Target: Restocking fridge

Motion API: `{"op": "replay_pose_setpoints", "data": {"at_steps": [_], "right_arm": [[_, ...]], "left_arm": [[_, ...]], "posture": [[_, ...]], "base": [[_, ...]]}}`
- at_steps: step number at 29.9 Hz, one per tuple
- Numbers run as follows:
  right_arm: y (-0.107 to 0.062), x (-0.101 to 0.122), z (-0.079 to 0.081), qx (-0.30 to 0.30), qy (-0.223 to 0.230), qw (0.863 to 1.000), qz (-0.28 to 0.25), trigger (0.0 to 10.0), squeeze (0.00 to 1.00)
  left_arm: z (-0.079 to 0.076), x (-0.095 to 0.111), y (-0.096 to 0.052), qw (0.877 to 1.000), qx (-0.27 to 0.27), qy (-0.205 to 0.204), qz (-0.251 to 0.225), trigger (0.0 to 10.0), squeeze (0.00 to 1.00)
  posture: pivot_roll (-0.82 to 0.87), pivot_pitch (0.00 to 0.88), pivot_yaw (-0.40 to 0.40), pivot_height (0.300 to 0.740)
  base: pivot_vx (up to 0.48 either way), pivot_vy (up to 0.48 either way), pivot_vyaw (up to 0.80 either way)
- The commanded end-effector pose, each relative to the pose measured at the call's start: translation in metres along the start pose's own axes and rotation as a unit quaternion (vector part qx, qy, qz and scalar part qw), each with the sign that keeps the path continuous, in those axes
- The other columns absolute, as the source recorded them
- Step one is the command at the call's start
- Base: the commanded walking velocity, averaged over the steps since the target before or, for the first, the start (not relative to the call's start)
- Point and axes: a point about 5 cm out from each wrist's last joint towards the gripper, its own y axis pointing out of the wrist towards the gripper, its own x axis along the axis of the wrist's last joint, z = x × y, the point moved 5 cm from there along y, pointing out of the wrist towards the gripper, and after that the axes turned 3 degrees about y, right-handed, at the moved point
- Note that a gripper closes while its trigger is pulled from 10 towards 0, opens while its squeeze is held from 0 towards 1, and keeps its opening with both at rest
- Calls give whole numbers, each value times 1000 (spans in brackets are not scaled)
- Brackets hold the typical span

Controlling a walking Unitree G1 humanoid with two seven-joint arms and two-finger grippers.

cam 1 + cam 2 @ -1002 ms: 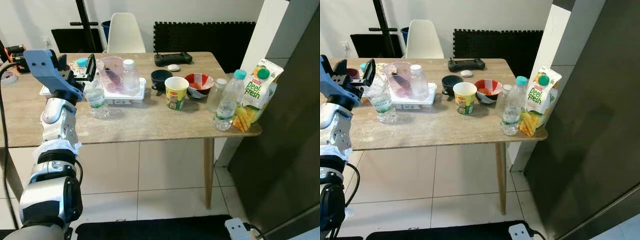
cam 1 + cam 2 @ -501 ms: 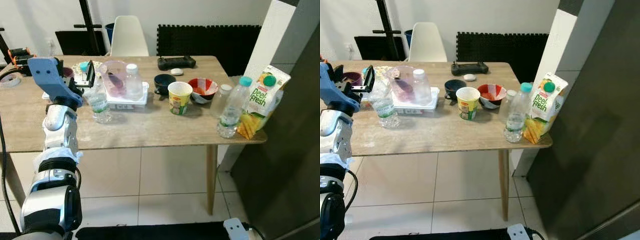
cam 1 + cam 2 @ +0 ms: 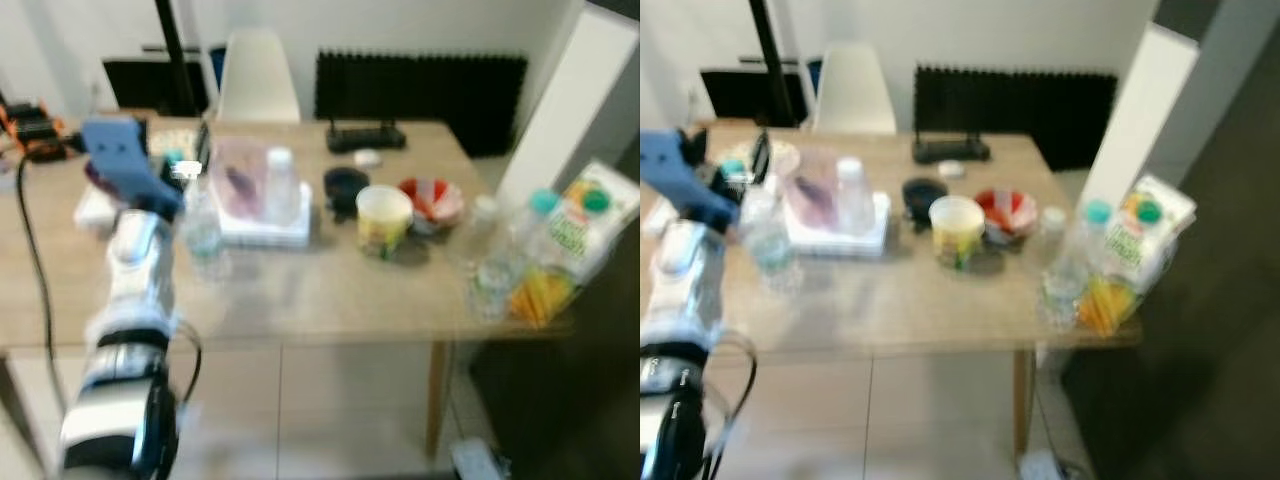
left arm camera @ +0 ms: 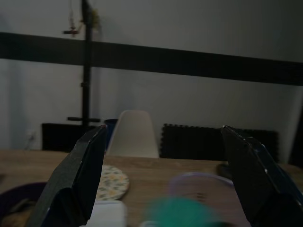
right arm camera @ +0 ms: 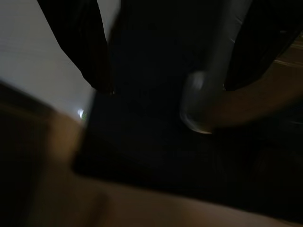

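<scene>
The head views are blurred. A clear water bottle (image 3: 204, 222) stands on the left part of the wooden table (image 3: 330, 290). My left gripper (image 3: 195, 160) hovers at its top, open. In the left wrist view the fingers (image 4: 80, 175) stand wide apart and a blurred teal cap (image 4: 177, 213) lies low between them. A juice carton (image 3: 572, 240), a teal-capped bottle (image 3: 508, 262) and a small bottle (image 3: 480, 222) stand at the table's right end. In the dark right wrist view my right gripper (image 5: 173, 71) shows two fingers apart.
A white tray (image 3: 262, 225) holds a bottle (image 3: 277, 185) and a pink container (image 3: 235, 175). A dark cup (image 3: 346, 187), a yellow cup (image 3: 384, 220) and a red bowl (image 3: 430, 200) stand mid-table. A white chair (image 3: 258, 75) stands behind. A dark fridge door (image 3: 1230, 300) rises at the right.
The whole picture has shifted and blurred, so the camera is moving. My left gripper stays open at the water bottle's top.
</scene>
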Motion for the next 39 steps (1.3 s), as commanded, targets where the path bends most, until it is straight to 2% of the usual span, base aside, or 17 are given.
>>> {"op": "replay_pose_setpoints", "data": {"at_steps": [1, 7, 12, 14, 16, 19, 23, 26, 29, 30, 33, 37, 39], "right_arm": [[-3, -16, -10, -12, 4, 1000, 20, 10000, 0], [-4, -17, -10, -12, 4, 1000, 21, 10000, 0], [-4, -17, -9, -12, 4, 1000, 22, 10000, 0], [-4, -17, -9, -11, 4, 1000, 22, 10000, 0], [-4, -17, -9, -11, 3, 1000, 22, 10000, 0], [-4, -17, -10, -10, 2, 1000, 23, 10000, 0], [-4, -18, -10, -10, 2, 1000, 24, 10000, 0], [-4, -19, -10, -9, 0, 1000, 25, 10000, 0], [-4, -19, -9, -8, -1, 1000, 26, 10000, 0], [-4, -19, -8, -7, -4, 1000, 26, 10000, 0], [-4, -19, -8, -6, -5, 1000, 26, 10000, 0], [-3, -18, -7, -6, -4, 1000, 25, 10000, 0], [-3, -18, -7, -6, -4, 1000, 25, 10000, 0]], "left_arm": [[-13, 6, 3, 1000, -27, 5, -10, 10000, 0], [-23, 11, 5, 999, -44, 9, -19, 10000, 0], [-33, 6, 3, 998, -66, 16, -2, 10000, 0], [-34, 5, 3, 997, -70, 21, 2, 10000, 0], [-35, 5, 3, 996, -77, 47, 14, 10000, 0], [-33, 8, 5, 995, -73, 63, 24, 10000, 0], [-33, 12, 8, 996, -58, 61, 37, 10000, 0], [-40, 7, 7, 993, -64, 72, 73, 10000, 0], [-42, 4, 7, 991, -65, 78, 82, 10000, 0], [-40, -9, 5, 989, -58, 70, 113, 10000, 0], [-39, -14, 4, 988, -56, 64, 126, 10000, 0], [-38, -26, -2, 984, -48, 40, 168, 10000, 0], [-38, -26, -2, 984, -48, 40, 168, 10000, 0]], "posture": [[-35, 0, -13, 740], [-34, 0, -14, 740], [-34, 0, -14, 740], [-34, 0, -14, 740], [-33, 0, -17, 740], [-32, 0, -15, 740], [-32, 0, -10, 740], [-25, 0, -16, 740], [-20, 0, -19, 740], [-17, 0, -20, 740], [-17, 0, -20, 740], [-20, 0, -14, 740], [-20, 0, -14, 740]], "base": [[0, 0, 0], [0, 0, 0], [0, 0, 0], [0, 0, 0], [0, 0, 0], [0, 0, 0], [0, 0, 0], [0, 0, 0], [0, 0, 0], [0, 0, 0], [0, 0, 0], [0, 0, 0], [0, 0, 0]]}}
